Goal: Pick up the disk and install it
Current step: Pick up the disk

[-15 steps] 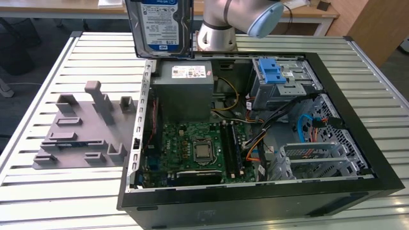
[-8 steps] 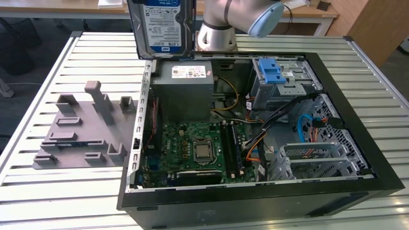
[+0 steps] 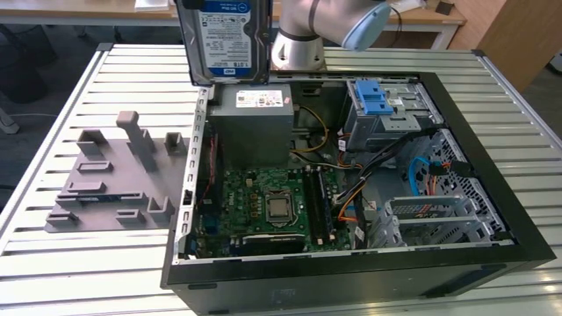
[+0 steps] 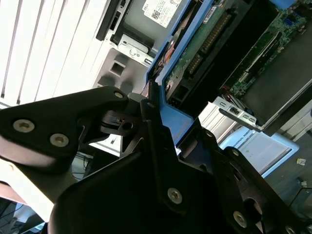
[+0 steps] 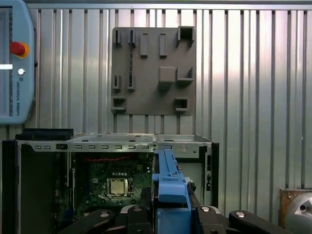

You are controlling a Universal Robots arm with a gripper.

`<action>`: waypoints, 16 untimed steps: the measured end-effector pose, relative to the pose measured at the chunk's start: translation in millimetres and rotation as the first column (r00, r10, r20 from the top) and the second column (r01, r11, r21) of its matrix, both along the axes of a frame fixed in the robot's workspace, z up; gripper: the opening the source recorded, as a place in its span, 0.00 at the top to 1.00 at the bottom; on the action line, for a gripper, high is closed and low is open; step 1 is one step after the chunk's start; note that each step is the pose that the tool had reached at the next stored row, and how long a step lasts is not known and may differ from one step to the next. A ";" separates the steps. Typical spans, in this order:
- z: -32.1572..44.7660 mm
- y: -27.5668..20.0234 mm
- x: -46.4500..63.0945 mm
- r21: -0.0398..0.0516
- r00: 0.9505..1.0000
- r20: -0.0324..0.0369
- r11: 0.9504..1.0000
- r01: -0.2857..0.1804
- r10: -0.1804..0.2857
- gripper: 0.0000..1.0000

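One disk (image 3: 224, 39) hangs upright above the open case's (image 3: 351, 266) far edge, at the exterior view's left, fingers (image 4: 158, 156) clamped on its blue frame. Any tilt could snag it against the drive cage (image 3: 386, 115).

Looks like a robotics lab or workshop. Told by a slatted aluminium worktop (image 3: 70, 276) carrying an opened computer case (image 3: 351, 273) with its motherboard (image 3: 263, 204) bare and a grey slotted fixture plate (image 3: 114, 191) beside it, by a robot arm (image 3: 299, 39) rising at the far edge, a teach pendant (image 5: 14, 73) with a red stop button (image 5: 18, 48), and wooden desks (image 3: 88, 13) behind.
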State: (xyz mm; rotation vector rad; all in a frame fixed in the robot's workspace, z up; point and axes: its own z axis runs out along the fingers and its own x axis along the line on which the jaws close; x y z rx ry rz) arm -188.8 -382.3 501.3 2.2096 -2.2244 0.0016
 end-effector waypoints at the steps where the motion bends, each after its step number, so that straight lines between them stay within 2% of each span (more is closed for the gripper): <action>1: 0.0 -0.7 0.7 0.000 1.000 0.000 1.000 0.000 0.000 0.64; 8: -0.1 -3.2 8.9 0.000 1.000 0.000 1.000 0.000 0.000 0.64; 16: -0.3 -4.0 20.8 0.000 1.000 0.000 1.000 0.000 0.000 0.64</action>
